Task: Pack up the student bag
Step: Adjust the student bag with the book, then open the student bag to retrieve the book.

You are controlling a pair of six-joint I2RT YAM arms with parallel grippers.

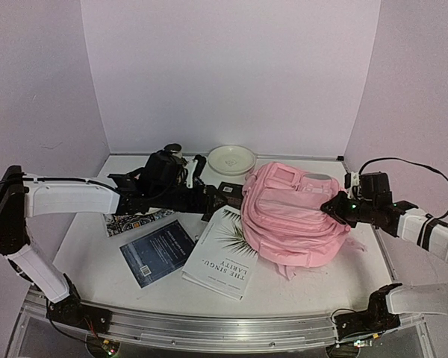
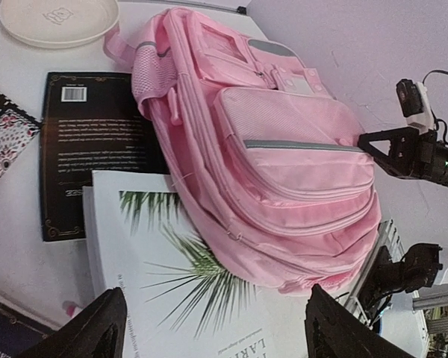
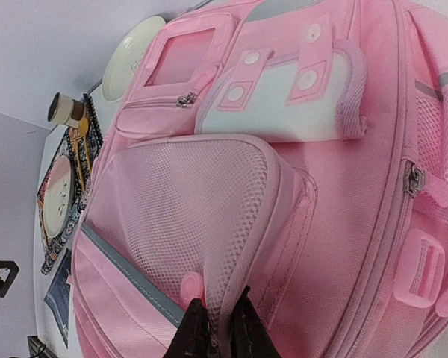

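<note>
Right gripper (image 3: 215,321) pinches student bag (image 3: 343,194) pocket, perhaps its zip; left gripper (image 2: 215,298) wide, empty; books (image 1: 222,253) unpacked near table's (image 1: 86,246) front edge.

Table (image 1: 313,287): plate (image 1: 231,159) at twelve o'clock. White book (image 1: 222,253) at six; blue book (image 1: 157,252) at its nine, just beside.

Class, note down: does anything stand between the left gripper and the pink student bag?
Nothing visible does. The open left gripper faces the student bag directly; the white palm-leaf book only lies flat below that gap, partly under the bag.
</note>
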